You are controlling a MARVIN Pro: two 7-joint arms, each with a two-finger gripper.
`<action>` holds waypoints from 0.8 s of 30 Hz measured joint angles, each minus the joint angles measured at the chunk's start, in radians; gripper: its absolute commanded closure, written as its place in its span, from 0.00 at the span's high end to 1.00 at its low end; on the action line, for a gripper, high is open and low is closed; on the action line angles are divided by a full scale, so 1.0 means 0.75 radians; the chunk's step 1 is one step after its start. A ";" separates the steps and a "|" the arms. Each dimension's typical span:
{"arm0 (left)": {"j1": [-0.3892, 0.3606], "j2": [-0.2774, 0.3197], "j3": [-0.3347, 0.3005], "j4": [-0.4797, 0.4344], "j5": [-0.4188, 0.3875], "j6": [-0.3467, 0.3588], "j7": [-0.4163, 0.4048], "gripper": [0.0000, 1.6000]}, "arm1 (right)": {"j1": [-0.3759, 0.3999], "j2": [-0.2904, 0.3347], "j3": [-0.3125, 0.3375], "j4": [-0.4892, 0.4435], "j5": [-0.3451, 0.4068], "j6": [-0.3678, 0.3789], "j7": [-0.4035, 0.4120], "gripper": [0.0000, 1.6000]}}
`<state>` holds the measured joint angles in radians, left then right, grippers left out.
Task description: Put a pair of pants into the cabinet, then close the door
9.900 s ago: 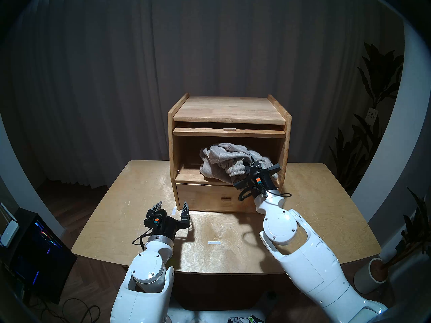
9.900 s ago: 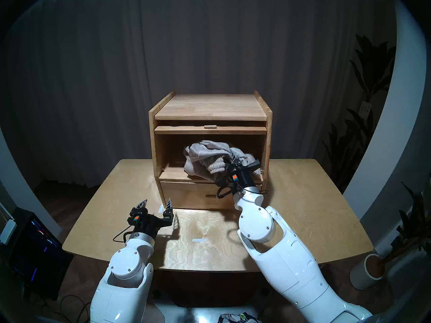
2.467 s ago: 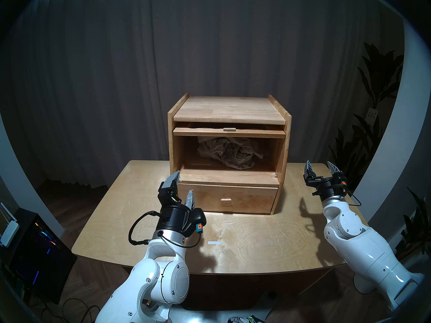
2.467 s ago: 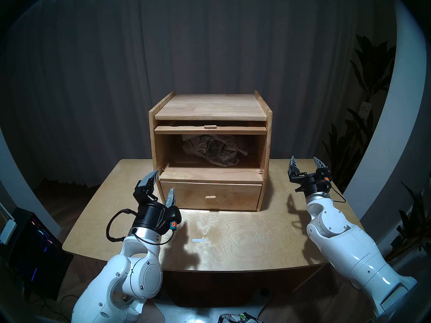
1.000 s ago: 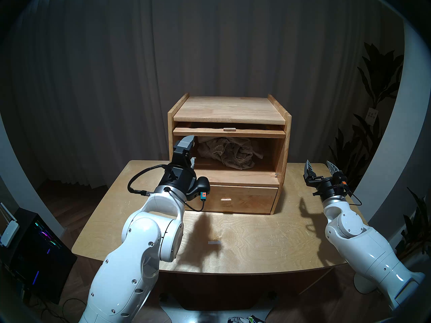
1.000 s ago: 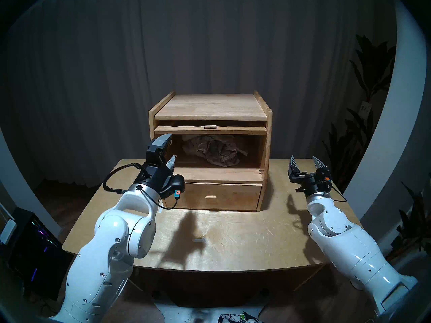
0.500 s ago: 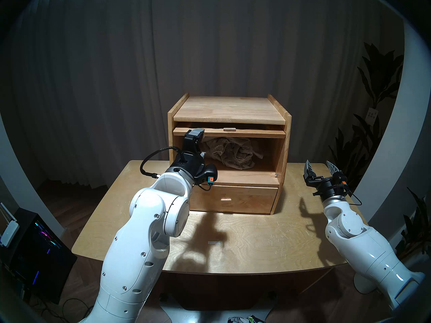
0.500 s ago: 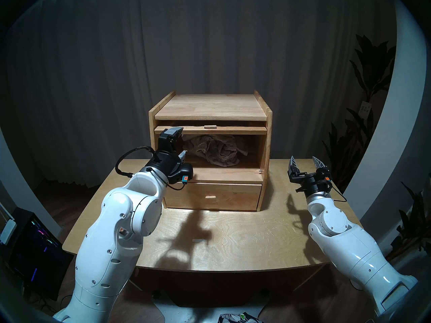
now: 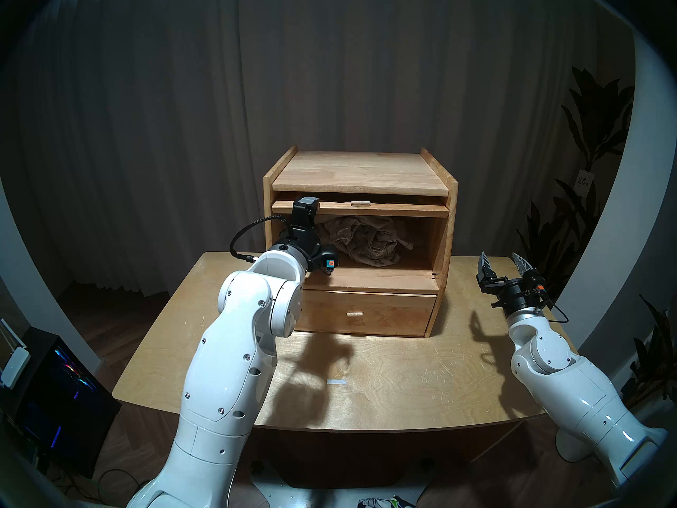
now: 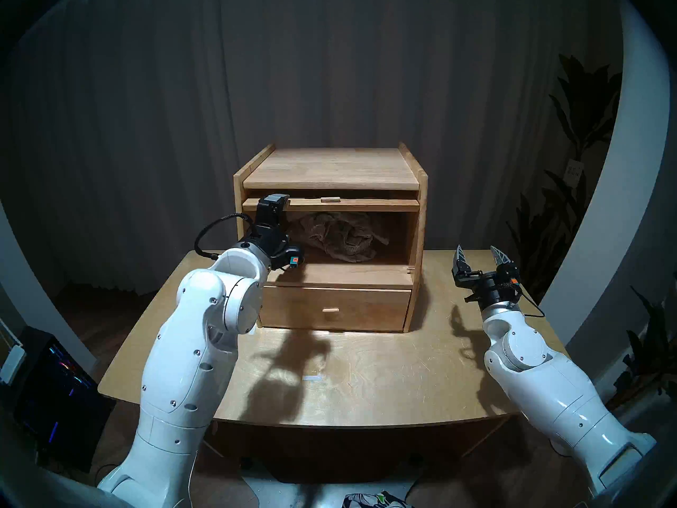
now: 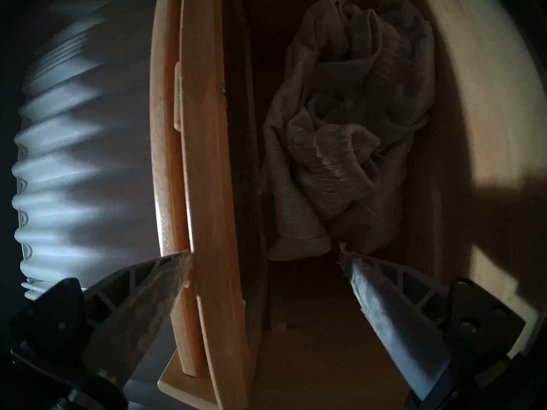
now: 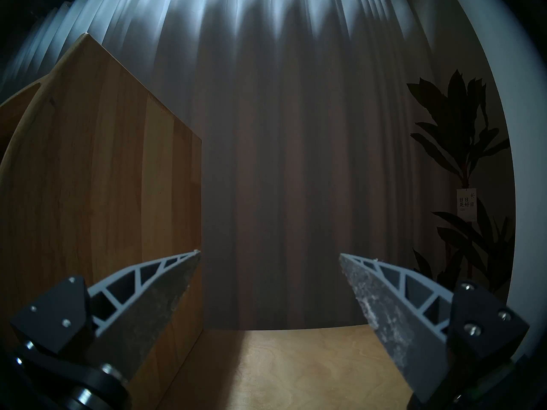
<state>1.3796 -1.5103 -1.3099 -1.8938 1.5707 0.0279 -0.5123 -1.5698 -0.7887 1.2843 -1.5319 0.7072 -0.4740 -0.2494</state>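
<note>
The left gripper (image 11: pixel 263 254) is raised to the left end of the cabinet's (image 9: pixel 361 173) upper opening, its jaws spread wide and straddling the edge of the door (image 11: pixel 204 193), which lies flipped up flat under the cabinet top. In the left wrist view one fingertip (image 11: pixel 182 260) sits against the door's outer face and the other hangs inside the compartment, clear of the wood, so the jaws bracket the panel without pinching it. The door's small tab handle (image 9: pixel 360 203) lies further along the panel edge from this gripper, toward the middle of the cabinet. The pair of pants (image 9: pixel 361 241) sits crumpled deep inside the compartment, just beyond the inner fingertip and toward the back wall; whether the fingertip touches the cloth cannot be told. Below the gripper is the closed drawer (image 9: pixel 366 313). The right gripper (image 9: pixel 503 263) hovers above the table (image 9: pixel 403 386) well off to the cabinet's right side, jaws wide apart and holding nothing, with the cabinet's side panel to its left and the curtain (image 12: pixel 296 134) ahead of it.
</note>
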 measured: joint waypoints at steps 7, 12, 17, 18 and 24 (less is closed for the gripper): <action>-0.074 -0.054 -0.020 0.084 0.061 -0.025 -0.016 1.00 | 0.001 0.000 0.000 0.000 0.002 0.000 -0.002 1.00; -0.117 -0.089 -0.026 0.151 0.113 -0.044 -0.024 0.00 | 0.001 0.000 0.000 0.000 0.002 0.000 -0.005 1.00; -0.190 -0.122 -0.019 0.173 0.187 -0.067 -0.018 0.00 | 0.001 0.001 0.000 0.000 0.000 -0.001 -0.011 1.00; -0.198 -0.125 -0.018 0.183 0.199 -0.071 -0.023 0.00 | 0.001 0.001 0.000 -0.001 -0.001 -0.001 -0.013 1.00; -0.261 -0.137 -0.020 0.234 0.218 -0.113 -0.083 0.00 | 0.000 0.001 0.000 -0.002 -0.013 -0.004 -0.031 1.00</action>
<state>1.1835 -1.6132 -1.3252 -1.7179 1.7340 -0.0570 -0.5745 -1.5696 -0.7883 1.2846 -1.5337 0.6971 -0.4770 -0.2724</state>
